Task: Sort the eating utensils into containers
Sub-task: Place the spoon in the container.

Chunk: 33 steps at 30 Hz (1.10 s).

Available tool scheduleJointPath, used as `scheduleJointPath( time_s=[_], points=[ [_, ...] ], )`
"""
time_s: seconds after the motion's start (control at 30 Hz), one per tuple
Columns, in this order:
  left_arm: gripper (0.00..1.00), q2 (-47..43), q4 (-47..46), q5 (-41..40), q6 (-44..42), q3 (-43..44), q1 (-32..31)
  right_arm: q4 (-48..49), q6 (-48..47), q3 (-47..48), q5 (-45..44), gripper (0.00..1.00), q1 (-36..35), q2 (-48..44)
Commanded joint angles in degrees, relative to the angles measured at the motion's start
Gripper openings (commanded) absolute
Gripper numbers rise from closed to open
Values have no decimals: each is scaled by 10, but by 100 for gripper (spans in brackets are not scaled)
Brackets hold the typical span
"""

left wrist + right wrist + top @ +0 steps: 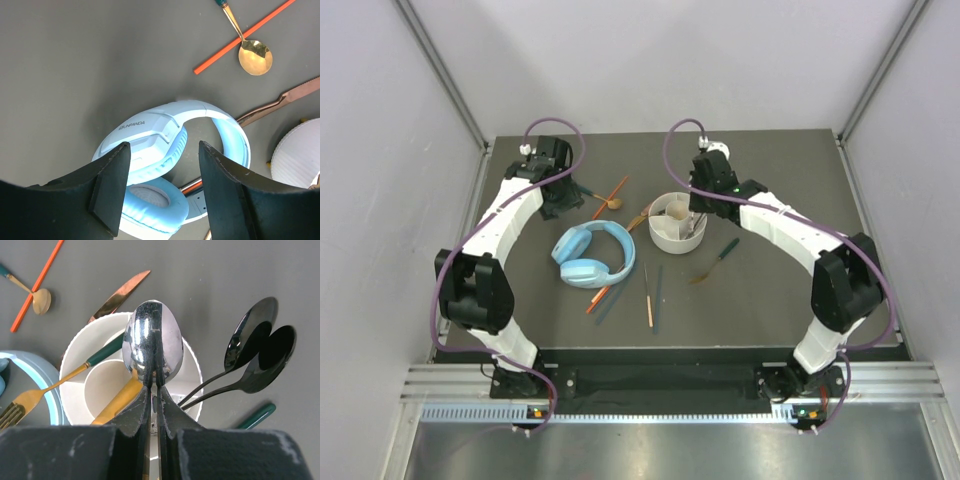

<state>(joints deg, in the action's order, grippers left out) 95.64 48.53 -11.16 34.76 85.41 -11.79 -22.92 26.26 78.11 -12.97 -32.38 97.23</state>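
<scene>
Across the dark table (770, 300) everything sits mid-mat, with both my arms reaching in from the near edge. Biggest piece out there: the light blue headphones (595, 255), lying flat, left of centre. Just right of them and slightly farther back is the round white divided holder (665, 238).

My left gripper (162, 147) hangs at the far left, fingers well apart, nothing between them. Its wrist view looks past them onto the headphones.

My right gripper (155, 390) is over the holder's right side, fingers pinched tight on the neck of a silver spoon (152, 340), bowl end up toward the camera. Whether its handle tip reaches the bottom I cannot tell.

Already in the holder, two black spoons (260, 350) lean out over the right rim. A teal-handled gold fork (50, 390) leans out to the left, and a gold handle (120, 400) sits inside.

On the table, a rose-gold knife (280, 100) lies just beside the holder's far-left side. Farther left a gold spoon (255, 55) is crossed by an orange chopstick (240, 37). A teal-handled utensil (720, 258) lies right of the holder. Near centre, another orange chopstick (648, 295) and a dark teal chopstick (658, 290) lie side by side.
</scene>
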Motion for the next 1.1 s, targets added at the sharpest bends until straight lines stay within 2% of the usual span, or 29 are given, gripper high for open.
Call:
scheduleJointPath(
  time_s=[0.0,0.13,0.17,0.27,0.4,0.73,1.07],
  points=[
    [62,-12,-4,-4,-3,9,-2,27,11,3,-1,0,-8,2],
    [62,-10,-5,-1,-3,10,-2,-7,19,11,3,0,-8,19],
    [62,-9,-6,-1,-2,11,-2,-8,21,9,6,7,-8,21],
    [62,-10,-6,-3,-5,12,-2,6,27,-13,8,18,-8,16],
    [62,-13,-5,-5,-6,10,-2,7,26,-21,9,26,-8,12],
    [62,-12,-9,4,-4,7,-2,3,15,-15,-6,27,-8,-27],
    [62,-17,-9,0,-6,7,-2,-15,17,-16,8,27,-8,-18]
  ],
)
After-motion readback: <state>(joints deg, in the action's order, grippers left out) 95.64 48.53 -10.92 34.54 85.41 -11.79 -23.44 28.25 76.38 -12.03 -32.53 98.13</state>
